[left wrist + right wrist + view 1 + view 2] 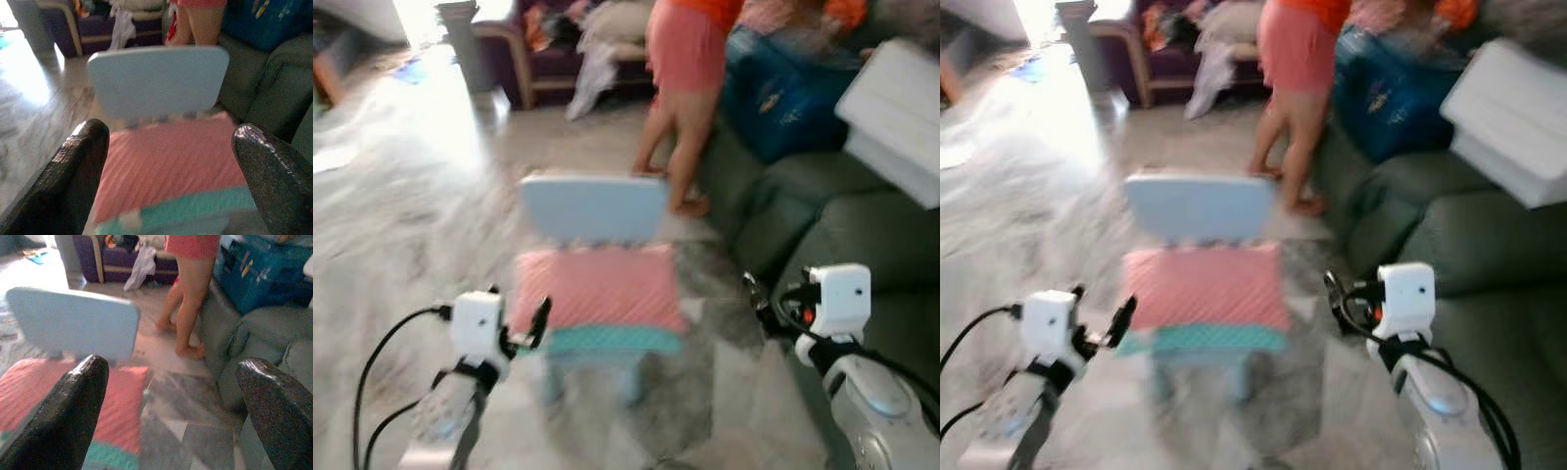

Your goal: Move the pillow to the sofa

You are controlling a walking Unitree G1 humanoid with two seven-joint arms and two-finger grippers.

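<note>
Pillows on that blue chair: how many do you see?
1. A pink pillow with a teal edge lies on the seat of the light blue chair, ahead between both end effectors. Blur could hide another beneath.

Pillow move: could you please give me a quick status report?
Left gripper and right gripper open, flanking the chair. Pink pillow on the chair seat, not gripped. Sofa to the right; person standing beside it.

Chair back (594, 208) blocks the far side of the pillow (597, 289); a person (685, 59) stands by the sofa (862, 235).
</note>
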